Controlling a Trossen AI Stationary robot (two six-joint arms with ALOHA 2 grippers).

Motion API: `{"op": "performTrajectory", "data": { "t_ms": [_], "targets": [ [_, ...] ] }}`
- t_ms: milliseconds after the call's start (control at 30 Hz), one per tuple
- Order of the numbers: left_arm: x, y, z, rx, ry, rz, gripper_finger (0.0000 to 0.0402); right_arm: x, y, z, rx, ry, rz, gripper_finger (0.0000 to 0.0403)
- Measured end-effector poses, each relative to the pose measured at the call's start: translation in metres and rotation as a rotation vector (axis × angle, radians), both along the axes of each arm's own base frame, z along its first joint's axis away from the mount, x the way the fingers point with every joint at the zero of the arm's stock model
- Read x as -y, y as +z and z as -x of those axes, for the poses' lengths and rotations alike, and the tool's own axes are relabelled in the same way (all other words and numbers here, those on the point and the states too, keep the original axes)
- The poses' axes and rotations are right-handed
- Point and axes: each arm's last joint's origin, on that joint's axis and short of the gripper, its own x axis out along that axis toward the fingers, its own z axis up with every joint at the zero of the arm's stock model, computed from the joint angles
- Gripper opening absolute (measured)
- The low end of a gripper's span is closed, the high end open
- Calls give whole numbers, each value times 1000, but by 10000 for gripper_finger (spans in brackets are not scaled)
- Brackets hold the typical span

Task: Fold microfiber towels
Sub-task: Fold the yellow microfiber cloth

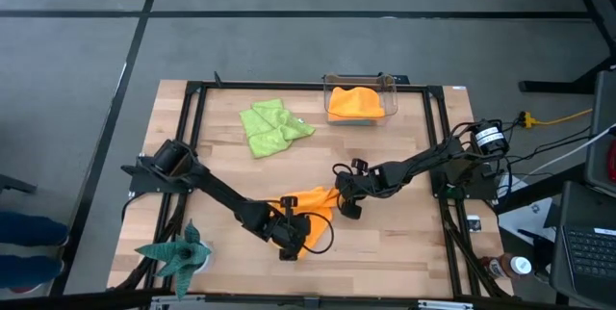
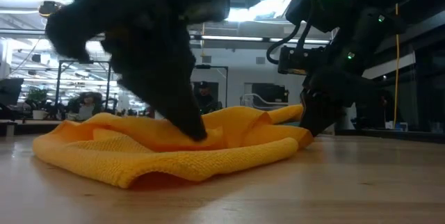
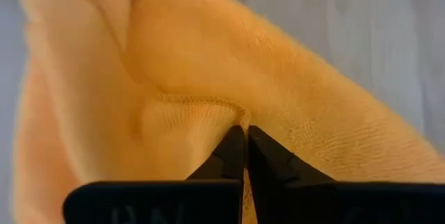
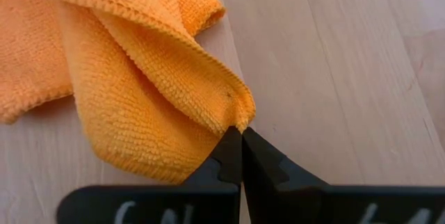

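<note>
An orange microfiber towel (image 1: 313, 212) lies crumpled on the wooden table near its front middle; it also shows in the low view (image 2: 174, 151). My left gripper (image 1: 289, 228) is shut on its near-left part. My right gripper (image 1: 339, 197) is shut on its far-right end. A lime green towel (image 1: 274, 125) lies crumpled on the table at the back. A second orange towel (image 1: 354, 103) lies in a clear bin. The teal blue towel is in the bin too, under the orange one. My left gripper pinches a stitched hem edge (image 3: 235, 107) of the orange towel between its two fingertips (image 3: 229, 151). The fingers slant down from the table's left (image 2: 191, 123). The towel lies slack on the table around them. My right gripper pinches a folded corner (image 4: 236, 109) of the orange towel between its two fingertips, several layers bunched together. The fingers slant down from the table's right (image 2: 313, 120). That end is raised a little; the rest of the towel rests on the table.
A clear bin (image 1: 385, 84) stands at the table's back edge. A dark green star-shaped plant figure (image 1: 178, 249) stands at the front left corner. Bare wood (image 1: 385, 243) lies to the right of the towel. A black frame (image 1: 192, 98) borders the table.
</note>
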Motion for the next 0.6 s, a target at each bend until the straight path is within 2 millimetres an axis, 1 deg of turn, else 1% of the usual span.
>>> {"op": "performTrajectory", "data": {
  "t_ms": [167, 333, 433, 600],
  "targets": [
    [-1, 20, 8, 28, 12, -37, 1, 0, 0, 0, -1, 2, 0, 4],
    [-8, 45, 27, 2, 37, -143, 0, 0, 6, 3, -1, 33, 0, 4],
    [-16, 64, 39, -1, 58, -199, 0, 1, 21, 7, 35, 36, -3, 3],
    [-29, 94, 59, 18, 110, -277, 0, 4, 57, 17, 137, 31, 12, 4]
  ]
}}
